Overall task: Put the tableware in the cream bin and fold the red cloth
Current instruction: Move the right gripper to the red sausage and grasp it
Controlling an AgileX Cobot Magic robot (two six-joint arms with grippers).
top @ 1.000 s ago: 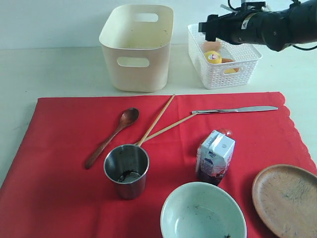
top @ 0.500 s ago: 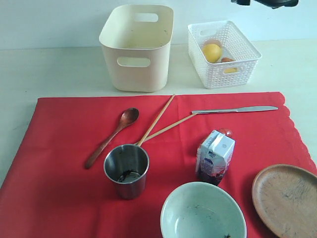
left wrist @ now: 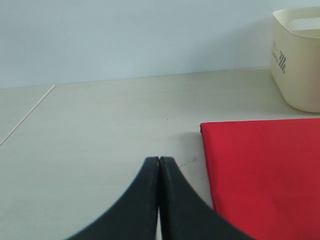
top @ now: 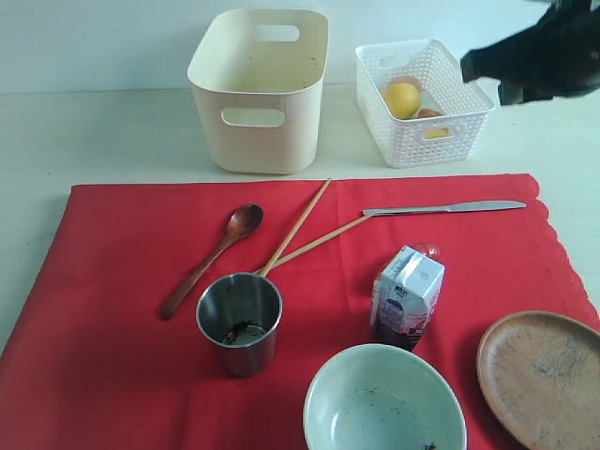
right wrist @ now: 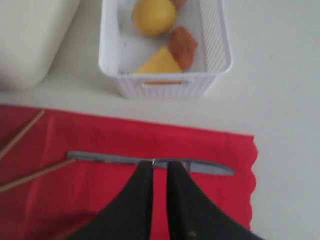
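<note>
The red cloth lies flat with the tableware on it: wooden spoon, chopsticks, silver knife, steel cup, pale bowl and brown plate. The cream bin stands behind the cloth. My right gripper hangs blurred in the air beside the white basket. In its wrist view the right gripper holds nothing, its jaws a narrow gap apart, high above the knife. My left gripper is shut and empty over bare table beside the cloth's corner.
A small milk carton stands on the cloth between the cup and the plate. The white lattice basket right of the bin holds a lemon and other food pieces.
The right arm left its place over the basket, went out of the top of the view, and now shows at the basket's right side. Its jaws have narrowed. Nothing on the cloth moved.
</note>
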